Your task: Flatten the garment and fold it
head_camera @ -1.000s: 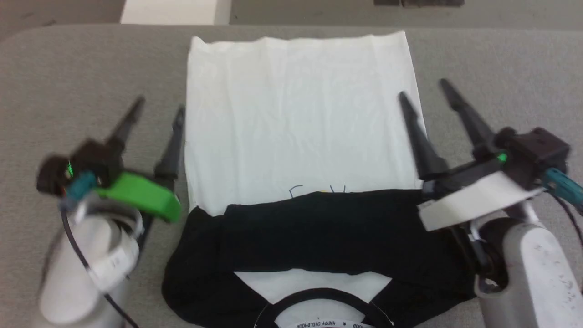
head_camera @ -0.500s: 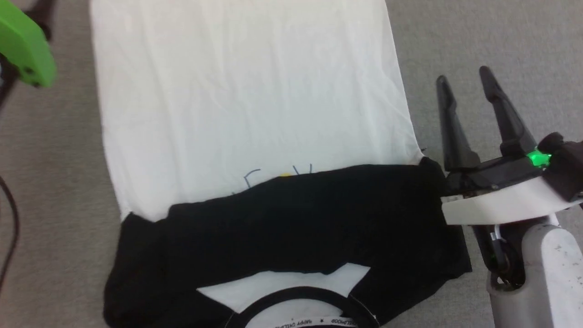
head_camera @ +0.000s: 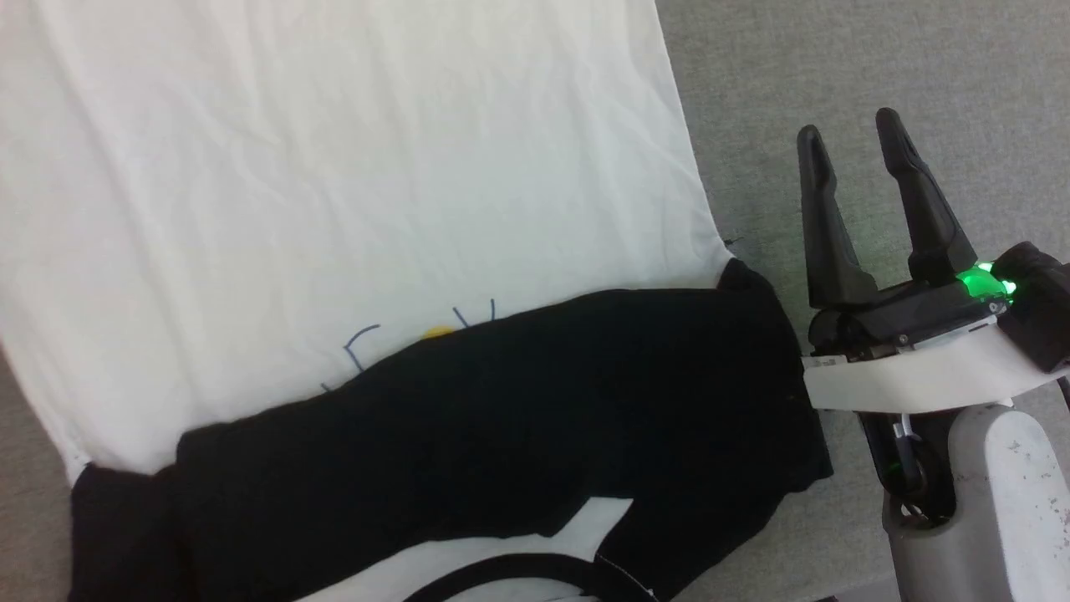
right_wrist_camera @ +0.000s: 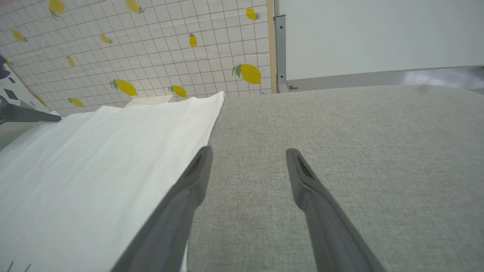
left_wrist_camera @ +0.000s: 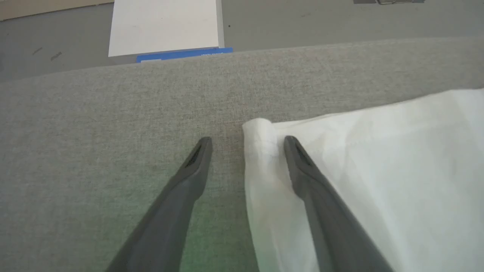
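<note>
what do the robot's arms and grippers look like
The right gripper has two long, dark, tapering fingers on a black base with a green light, a white curved bracket below and a pale grey, speckled forearm. The left gripper has matching dark grey fingers, slotted near the tips.

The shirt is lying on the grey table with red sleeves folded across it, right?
Not quite. The sleeves are black, not red; the head view shows it. The shirt does lie on the grey table with them folded across it.
</note>
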Available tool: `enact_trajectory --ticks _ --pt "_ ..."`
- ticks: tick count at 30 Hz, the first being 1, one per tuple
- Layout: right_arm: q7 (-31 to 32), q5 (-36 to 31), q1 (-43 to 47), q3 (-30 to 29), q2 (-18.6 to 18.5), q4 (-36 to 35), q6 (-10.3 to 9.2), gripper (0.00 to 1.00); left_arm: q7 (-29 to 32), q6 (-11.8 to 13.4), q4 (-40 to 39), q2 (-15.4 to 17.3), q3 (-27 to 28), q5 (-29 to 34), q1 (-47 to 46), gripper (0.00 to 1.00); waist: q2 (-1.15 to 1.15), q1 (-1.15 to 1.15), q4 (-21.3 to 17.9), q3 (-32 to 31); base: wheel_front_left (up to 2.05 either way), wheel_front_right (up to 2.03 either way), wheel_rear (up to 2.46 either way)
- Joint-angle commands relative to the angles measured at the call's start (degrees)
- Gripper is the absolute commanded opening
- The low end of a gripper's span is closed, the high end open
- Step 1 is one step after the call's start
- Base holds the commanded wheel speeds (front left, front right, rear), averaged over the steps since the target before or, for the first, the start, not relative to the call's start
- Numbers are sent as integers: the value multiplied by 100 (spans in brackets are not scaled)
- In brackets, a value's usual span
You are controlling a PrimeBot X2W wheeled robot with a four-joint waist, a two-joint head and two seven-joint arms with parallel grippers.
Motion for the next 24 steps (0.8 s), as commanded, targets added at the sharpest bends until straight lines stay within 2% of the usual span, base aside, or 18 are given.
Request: enact_trajectory --ticks 1,5,6,7,11,16,18,24 --pt "-62 47 -93 27 8 19 -8 100 199 182 40 130 -4 141 -89 100 0 -1 -207 218 0 0 0" --pt "-50 61 -117 59 8 26 -8 100 950 667 6 263 -61 275 5 99 0 -1 -187 227 0 0 0" --pt "-42 56 -132 69 8 18 -8 100 1096 742 -60 296 -79 294 39 53 0 -1 -179 231 0 0 0" --pt "10 4 -202 95 8 -2 -8 100 1271 800 -293 289 -64 206 126 0 0 -1 -153 252 0 0 0" --pt "308 -246 -625 174 8 -44 -8 100 1314 746 -589 258 -60 76 224 0 0 -1 -91 302 0 0 0" --pt "1092 -431 -2082 207 -24 246 -8 100 1072 617 -779 212 -109 83 159 0 0 -1 12 392 0 0 0" --pt "1467 -423 -2783 138 -18 653 -8 100 1022 575 -791 155 -157 82 99 0 0 -1 80 429 0 0 0" --pt "2723 -162 -4636 -77 5 2456 -8 100 743 406 -792 -158 -367 91 -166 0 0 -1 434 516 0 0 0"
